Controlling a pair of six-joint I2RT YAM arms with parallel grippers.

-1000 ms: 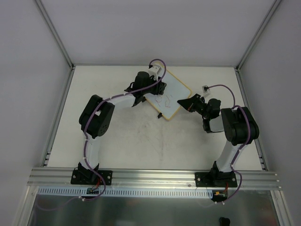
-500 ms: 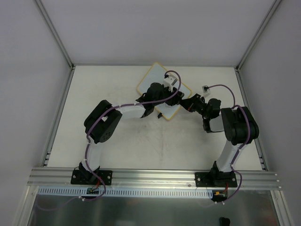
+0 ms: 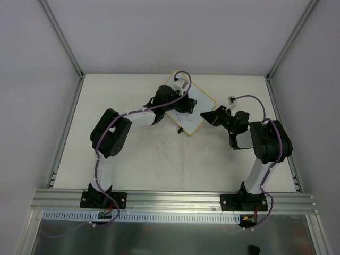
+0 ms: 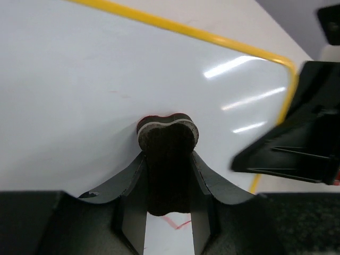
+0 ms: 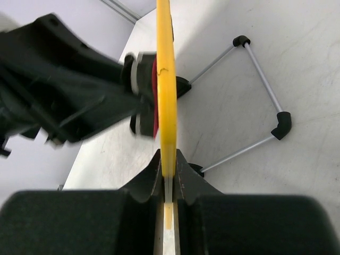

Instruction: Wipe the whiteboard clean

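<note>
Left fingers [image 4: 139, 166] closed on a dark eraser [image 4: 168, 135], pad pressed against the whiteboard [image 4: 79, 79]. Right fingers [image 5: 154, 173] pinched on its yellow frame edge. Board stood up on wire legs [image 5: 259, 75] at far centre of pale, scuffed counter [image 3: 159, 159]. Red stroke [image 4: 179, 223] showing below eraser. Plain grey walls [image 3: 159, 32] on three sides.

Yellow-framed whiteboard [image 3: 202, 109] stands tilted, bearing faint red marks.
</note>
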